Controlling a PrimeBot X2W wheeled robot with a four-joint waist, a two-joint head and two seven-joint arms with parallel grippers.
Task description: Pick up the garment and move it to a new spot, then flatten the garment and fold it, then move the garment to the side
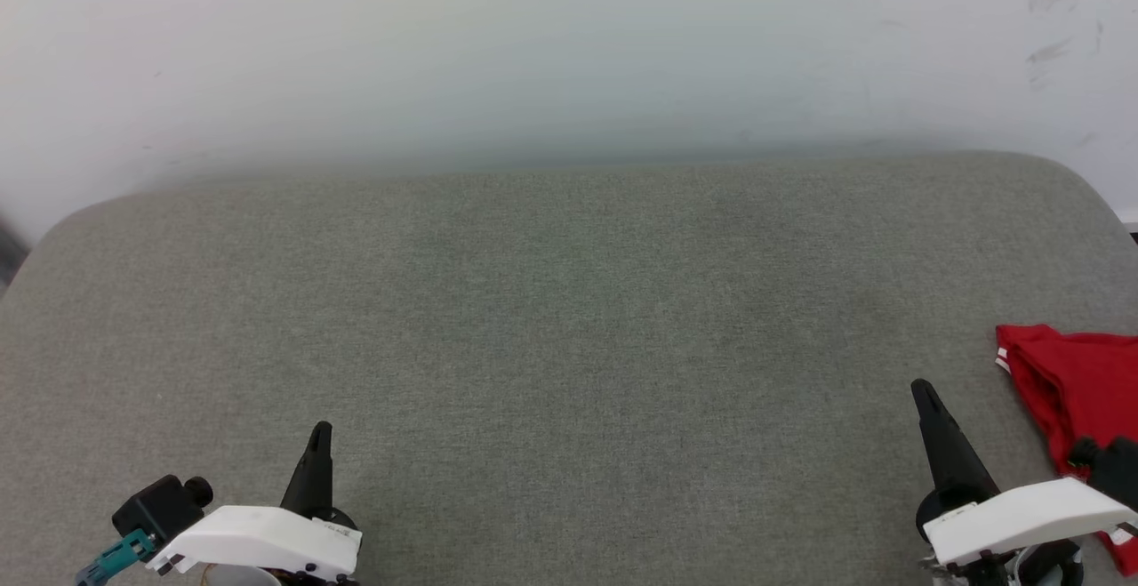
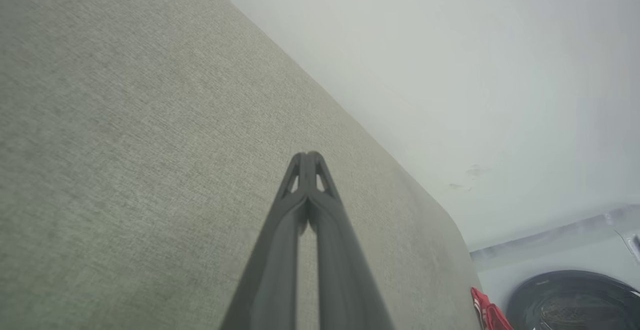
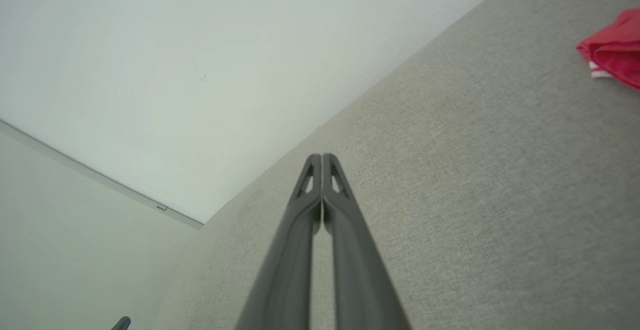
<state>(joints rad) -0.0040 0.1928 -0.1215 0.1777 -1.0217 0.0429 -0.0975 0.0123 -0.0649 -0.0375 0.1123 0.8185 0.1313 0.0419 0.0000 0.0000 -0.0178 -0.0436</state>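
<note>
Folded red jersey garment (image 1: 1071,386) with striped white trim: lies far right on the grey woven-fabric surface (image 1: 569,319), near the closed, empty right gripper (image 1: 922,388). Left gripper (image 1: 321,430) likewise closed, empty. Risks pinching one layer only, or dragging cloth off the edge.

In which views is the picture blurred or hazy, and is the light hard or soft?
Head view: soft, even light, no hard shadows; the garment is cropped at the right edge. Left wrist view: the wall is hazy, the left gripper blurs toward its base. Right wrist view: the right gripper likewise.
</note>
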